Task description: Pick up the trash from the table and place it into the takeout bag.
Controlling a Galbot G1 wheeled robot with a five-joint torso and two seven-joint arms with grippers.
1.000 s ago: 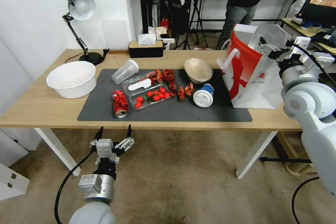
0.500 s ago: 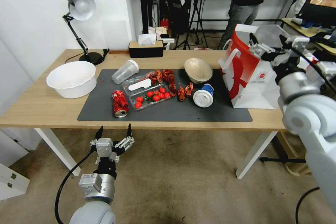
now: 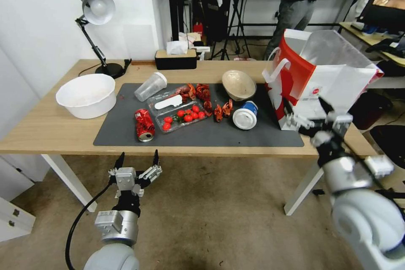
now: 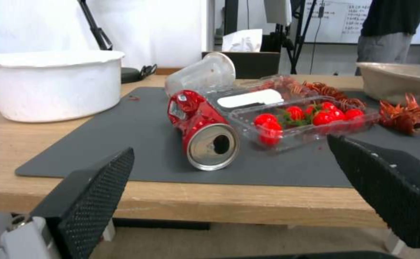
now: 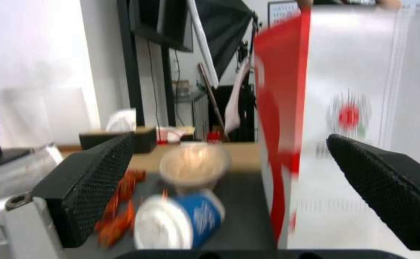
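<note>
the right wrist view is smeared with blur; the takeout bag there shows its red logo only as a fuzzy spot, its print unreadable, and its base runs past the frame; the blue-and-white lidded cup and the beige round bowl are soft-edged, the red scraps beside them too blurred to make out; in the left wrist view the bowl is cut by the frame edge, and the clear plastic cup is partly hidden behind the crushed red drink can; in the head view the bag's inside is out of sight behind its walls; what it holds cannot be told.
</note>
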